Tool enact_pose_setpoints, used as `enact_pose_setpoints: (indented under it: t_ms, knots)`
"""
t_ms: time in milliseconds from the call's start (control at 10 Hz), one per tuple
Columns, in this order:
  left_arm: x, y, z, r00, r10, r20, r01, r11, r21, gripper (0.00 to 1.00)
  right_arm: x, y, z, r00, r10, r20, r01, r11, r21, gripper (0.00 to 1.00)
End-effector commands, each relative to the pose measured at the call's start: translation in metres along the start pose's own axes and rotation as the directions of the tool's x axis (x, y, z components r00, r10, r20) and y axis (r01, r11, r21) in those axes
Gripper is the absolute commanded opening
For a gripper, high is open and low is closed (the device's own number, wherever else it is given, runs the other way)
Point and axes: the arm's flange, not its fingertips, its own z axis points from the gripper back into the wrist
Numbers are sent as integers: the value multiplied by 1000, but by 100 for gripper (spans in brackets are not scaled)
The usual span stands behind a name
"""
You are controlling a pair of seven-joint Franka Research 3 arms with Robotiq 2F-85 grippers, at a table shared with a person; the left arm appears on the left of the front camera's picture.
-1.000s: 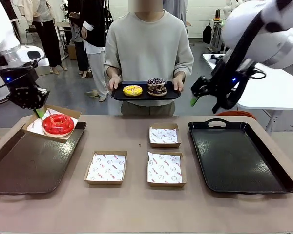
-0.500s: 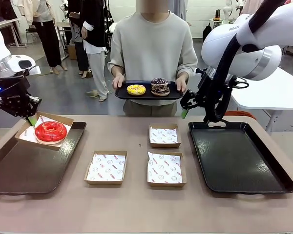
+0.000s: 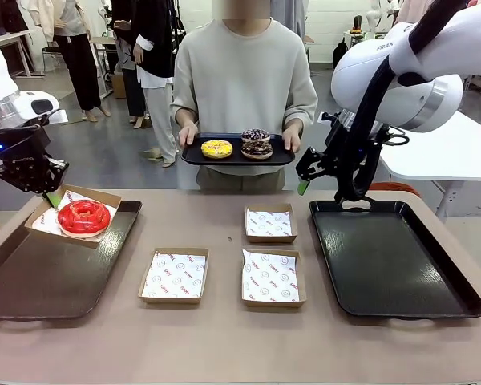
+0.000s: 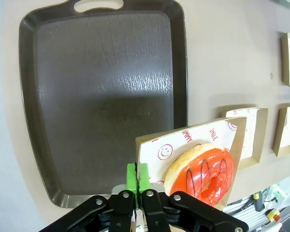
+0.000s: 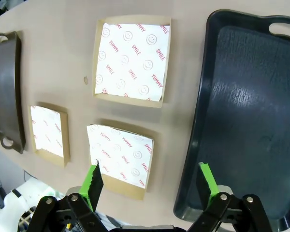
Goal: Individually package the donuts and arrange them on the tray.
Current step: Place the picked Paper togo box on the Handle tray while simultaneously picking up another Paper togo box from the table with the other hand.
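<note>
On the tan table (image 3: 224, 345), three paper-lined boxes (image 3: 174, 277) lie between a brown tray (image 3: 32, 281) and a black tray (image 3: 393, 257). At frame left, the left gripper (image 4: 140, 186) clamps the carton (image 3: 103, 195) holding the red donut (image 3: 83, 216). The right gripper (image 5: 150, 176) hangs spread.

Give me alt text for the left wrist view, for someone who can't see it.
The left hand is shut on the edge of a paper-lined box holding a red donut, by one corner of a dark tray. Three more boxes lie on the table beyond it.
</note>
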Motion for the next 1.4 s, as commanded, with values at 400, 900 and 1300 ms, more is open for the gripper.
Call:
enact_pose_setpoints:
  t_ms: [400,900,1300]
  knots:
    - [0,0,0,1000,0,0,0,1000,0,1,10,8,-15,1000,27,-16,-27,999,-17,100]
    - [40,32,-21,999,-33,15,33,999,27,1,65,36,-83,1000,-3,6,4,997,-82,100]
    - [79,54,-47,1000,-25,1,25,999,-42,1,83,31,-124,998,-43,40,50,981,-187,100]
